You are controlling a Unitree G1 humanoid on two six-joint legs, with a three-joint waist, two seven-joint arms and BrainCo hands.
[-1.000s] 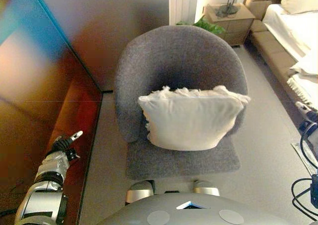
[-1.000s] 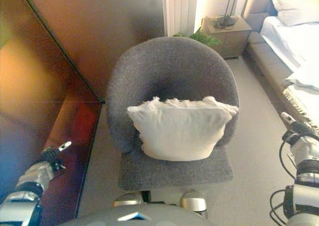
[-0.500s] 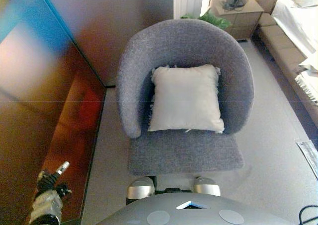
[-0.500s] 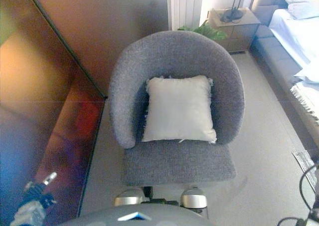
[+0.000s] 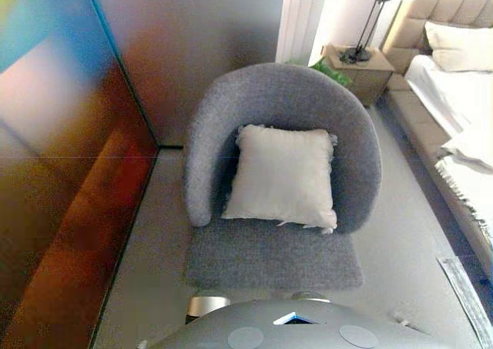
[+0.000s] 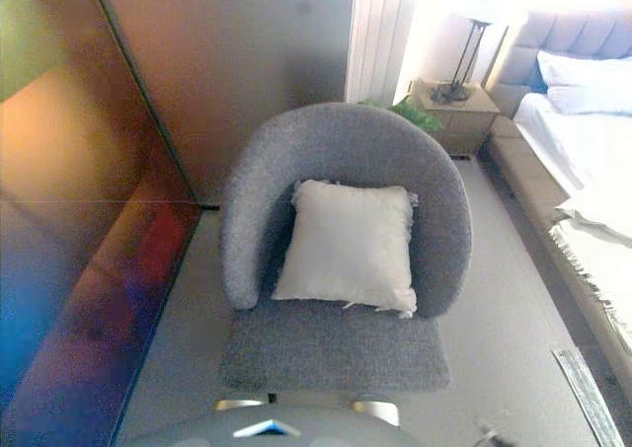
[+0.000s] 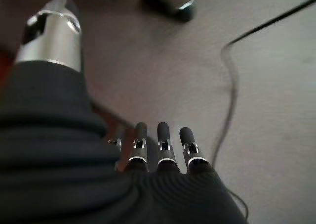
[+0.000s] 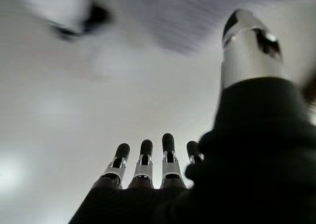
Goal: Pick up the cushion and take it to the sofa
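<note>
A white square cushion [image 5: 283,176] with a fringed edge leans against the back of a grey tub armchair [image 5: 239,118], resting on its seat [image 6: 326,346]. Only my right fingertips show in the eye views. My left hand [image 7: 158,150] appears only in its wrist view, fingers straight, held over bare grey floor and holding nothing. My right hand [image 8: 153,164] appears clearly only in its wrist view, fingers straight too, with nothing in it and pale floor beyond.
A glossy dark wall panel [image 5: 54,156] runs along the left. Behind the chair stand a radiator [image 6: 375,23], a green plant [image 5: 330,70] and a bedside table with a lamp [image 5: 358,64]. A bed with white bedding [image 5: 454,110] lies at the right.
The whole view has shifted, so the camera moved. Both arms have dropped almost out of the eye views. One second ago the cushion sat forward on the seat; now it leans against the chair back.
</note>
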